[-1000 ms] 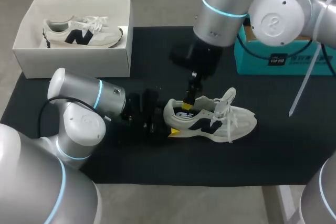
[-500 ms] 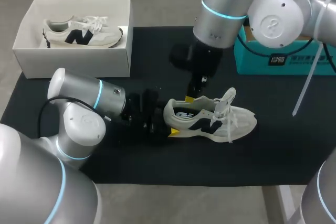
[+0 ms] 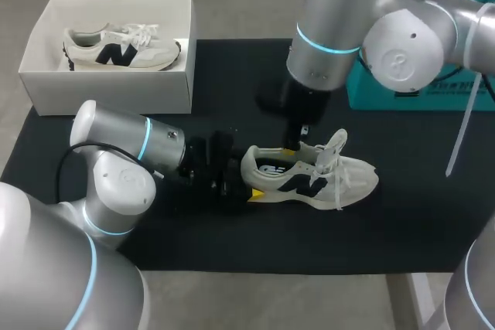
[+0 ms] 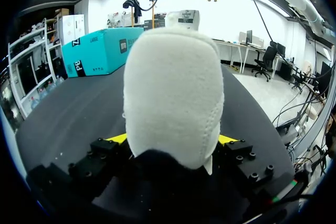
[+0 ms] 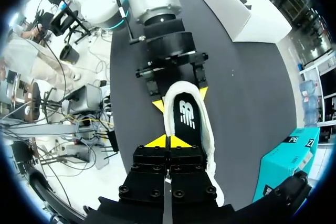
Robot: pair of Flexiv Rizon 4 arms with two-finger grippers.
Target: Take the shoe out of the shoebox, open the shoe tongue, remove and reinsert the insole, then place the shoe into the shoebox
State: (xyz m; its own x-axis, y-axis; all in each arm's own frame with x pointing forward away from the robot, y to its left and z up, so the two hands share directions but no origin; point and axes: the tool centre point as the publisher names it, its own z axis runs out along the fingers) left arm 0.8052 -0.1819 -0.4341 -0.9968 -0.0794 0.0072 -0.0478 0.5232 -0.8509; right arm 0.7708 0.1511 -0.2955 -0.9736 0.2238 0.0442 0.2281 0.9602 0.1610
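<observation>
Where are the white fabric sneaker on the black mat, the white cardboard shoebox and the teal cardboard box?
white fabric sneaker [image 3: 354,172], head view, toe upper.
white cardboard shoebox [image 3: 108,92], head view, front wall.
teal cardboard box [image 4: 100,51], left wrist view, side face.

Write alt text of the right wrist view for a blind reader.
A white shoe lies on a black mat, heel clamped between the jaws of the left gripper. The right gripper, jaws shut and empty, hangs above it.

Head camera is looking down over the table [image 3: 425,229]; both wrist cameras are viewing one shoe [image 3: 309,179], left close behind its heel, right from above.
</observation>
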